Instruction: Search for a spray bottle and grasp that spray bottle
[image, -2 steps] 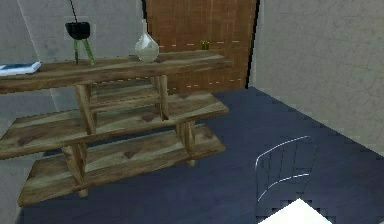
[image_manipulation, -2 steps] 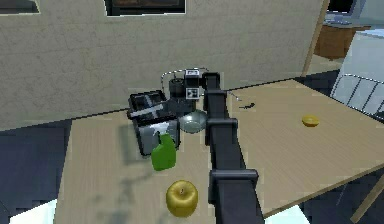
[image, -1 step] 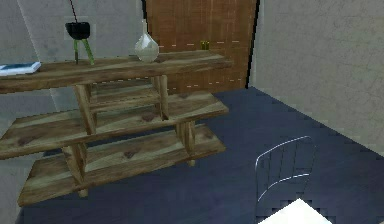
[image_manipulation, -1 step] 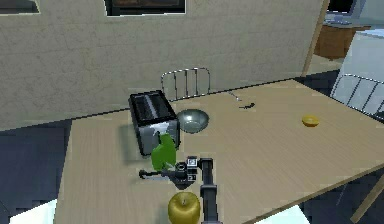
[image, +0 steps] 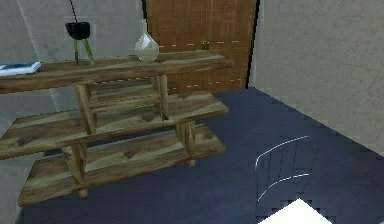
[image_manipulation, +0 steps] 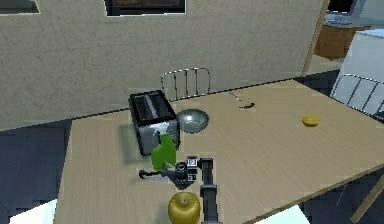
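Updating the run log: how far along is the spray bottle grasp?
Done: the search looks over; a green thing, possibly the bottle, shows next to the toaster on the table. In hand: the gripper is at that green thing; whether it holds it cannot be told. Left: a confirmed grasp, lifted clear of the table.

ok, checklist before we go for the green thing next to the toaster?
1. Target is a spray bottle: cannot tell. The green object is too blob-like to confirm.
2. Gripper near the target: ok.
3. Gripper holding anything: cannot tell, the green object is right at its far end.
4. Room around the target: not ok, the toaster stands close behind it.
5. Apple clear of the arm: cannot tell, they look adjacent.
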